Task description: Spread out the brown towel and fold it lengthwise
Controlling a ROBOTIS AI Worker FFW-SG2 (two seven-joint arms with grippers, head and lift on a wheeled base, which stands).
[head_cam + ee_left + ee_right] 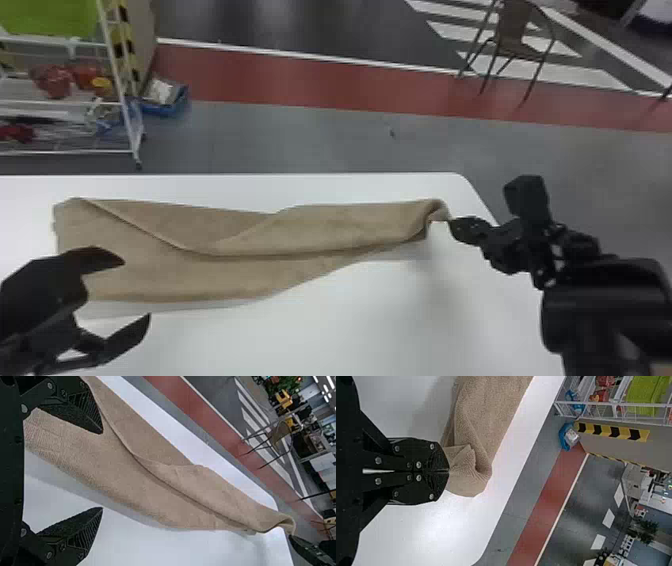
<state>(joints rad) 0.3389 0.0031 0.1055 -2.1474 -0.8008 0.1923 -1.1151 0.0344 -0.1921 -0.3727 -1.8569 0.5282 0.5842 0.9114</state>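
From here I see the brown towel lying long and slantwise across the white counter, near its far side, wide at the left end and narrowing to a bunched tip on the right. The head view takes in its whole run, with a diagonal fold at the left meeting a flap that rolls over along the right half. The left gripper hangs by the towel's left end, its 2 fingers spread well apart; the right gripper has the towel's right tip. The right wrist view gives the grip itself: 2 flat fingers pressed together on a small gather of cloth, which curls into a loop just beside them. The left wrist view shows how the open pair sits, 1 finger across the towel, the other over bare counter. Whether either of those touches the cloth or the counter, I can't tell. The left gripper covers part of the towel's near left end in the head view, and the left arm is cut off at the picture's edge. What lies under the rolled flap is hidden, and the pinched bit of cloth disappears between the right gripper's fingertips.
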